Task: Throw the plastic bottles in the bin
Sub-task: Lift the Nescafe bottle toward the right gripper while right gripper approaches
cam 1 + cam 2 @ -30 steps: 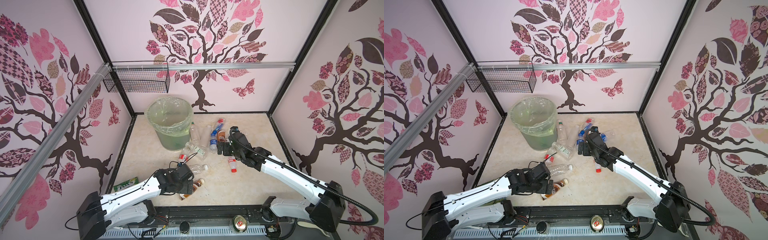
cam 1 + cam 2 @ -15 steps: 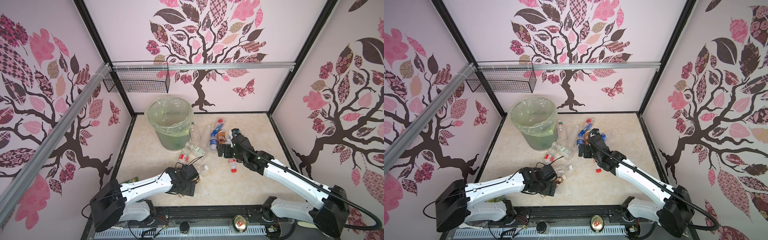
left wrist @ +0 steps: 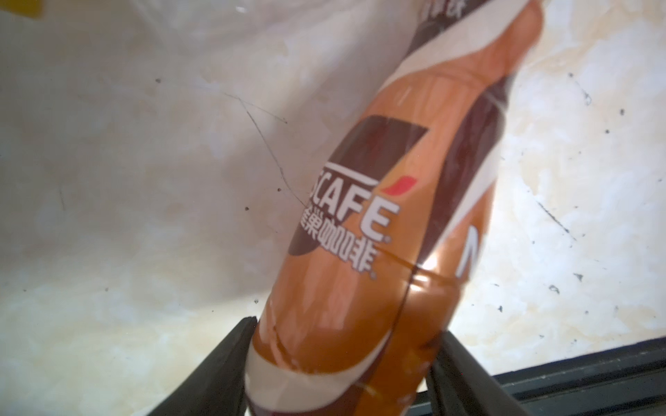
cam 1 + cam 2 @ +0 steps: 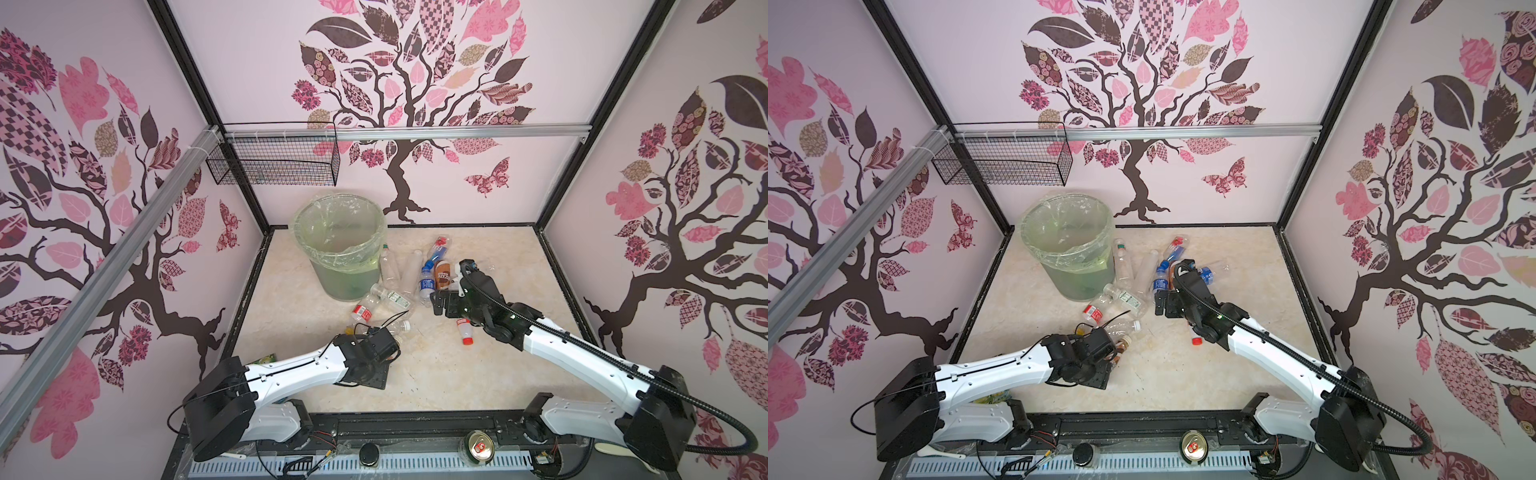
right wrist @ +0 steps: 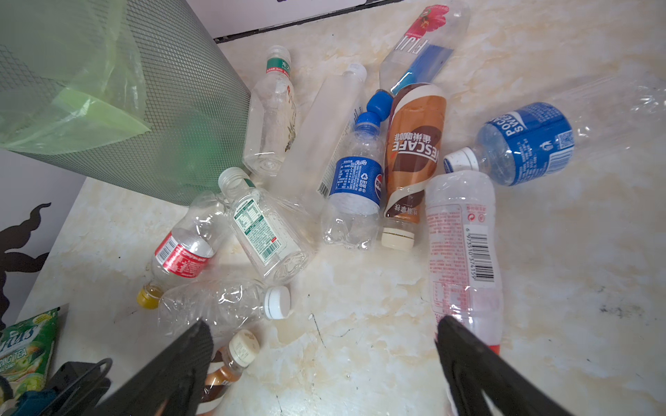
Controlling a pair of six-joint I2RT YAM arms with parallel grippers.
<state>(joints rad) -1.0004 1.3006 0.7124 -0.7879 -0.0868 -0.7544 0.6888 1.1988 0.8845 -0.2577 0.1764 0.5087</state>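
Grips one brown coffee bottle point(image 3: 360, 216) in the left end effector point(image 3: 346, 329). Holds the right end effector point(image 5: 324, 326) open over ten more bottles point(image 5: 356, 180) on the bench point(image 5: 378, 324), with one bin point(image 5: 162, 126) beyond them.

The marbled tabletop point(image 4: 457, 374) carries the bin point(image 4: 345, 286) and scattered plastic bottles point(image 4: 427, 286).
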